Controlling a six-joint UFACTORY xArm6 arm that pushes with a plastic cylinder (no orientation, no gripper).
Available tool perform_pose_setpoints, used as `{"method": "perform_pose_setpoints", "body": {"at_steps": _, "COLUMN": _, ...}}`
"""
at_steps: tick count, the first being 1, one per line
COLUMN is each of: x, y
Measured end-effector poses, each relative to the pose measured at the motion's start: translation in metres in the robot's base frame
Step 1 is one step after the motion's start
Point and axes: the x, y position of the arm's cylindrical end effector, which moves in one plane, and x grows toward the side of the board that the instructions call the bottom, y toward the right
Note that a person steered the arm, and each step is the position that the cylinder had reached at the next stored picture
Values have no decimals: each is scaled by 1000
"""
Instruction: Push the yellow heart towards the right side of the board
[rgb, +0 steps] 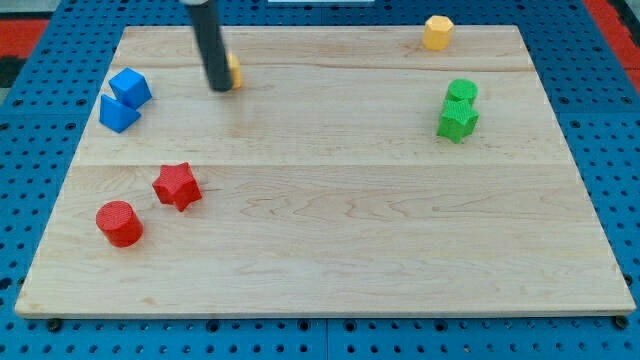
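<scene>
My tip (220, 87) at the tabletop's (330, 230) upper left, touching a mostly hidden yellow block (234, 71) on its left, shape unclear, no jaws fitted, state not determinable.

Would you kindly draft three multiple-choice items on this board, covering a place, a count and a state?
1. Where is my tip?
A. beside the green blocks
B. at the view's top left, against a yellow block
C. at the view's bottom

2. How many red blocks are there?
A. one
B. two
C. four

3. How do the two blue blocks lie?
A. touching
B. far apart
C. stacked

Key: 1 B, the rod hides most of that yellow block. 2 B, a red star and a red cylinder. 3 A, the upper blue block meets the lower blue block.
</scene>
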Motion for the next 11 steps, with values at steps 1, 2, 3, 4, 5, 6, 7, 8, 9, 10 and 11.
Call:
{"method": "perform_pose_setpoints", "body": {"at_steps": 1, "x": -9, "y": -50}}
{"method": "perform_pose_setpoints", "body": {"at_steps": 2, "x": -22, "y": -60}}
{"method": "perform_pose_setpoints", "body": {"at_steps": 3, "x": -60, "y": -7}}
{"method": "perform_pose_setpoints", "body": {"at_steps": 4, "x": -57, "y": 23}}
{"method": "perform_pose_setpoints", "body": {"at_steps": 5, "x": -52, "y": -39}}
{"method": "perform_pose_setpoints", "body": {"at_steps": 6, "x": -36, "y": -25}}
{"method": "perform_pose_setpoints", "body": {"at_steps": 7, "x": -22, "y": 33}}
{"method": "perform_pose_setpoints", "body": {"at_steps": 8, "x": -33, "y": 77}}
{"method": "perform_pose_setpoints", "body": {"at_steps": 9, "x": -40, "y": 154}}
{"method": "perform_pose_setpoints", "body": {"at_steps": 10, "x": -20, "y": 153}}
{"method": "perform_pose_setpoints", "body": {"at_steps": 11, "x": -3, "y": 144}}
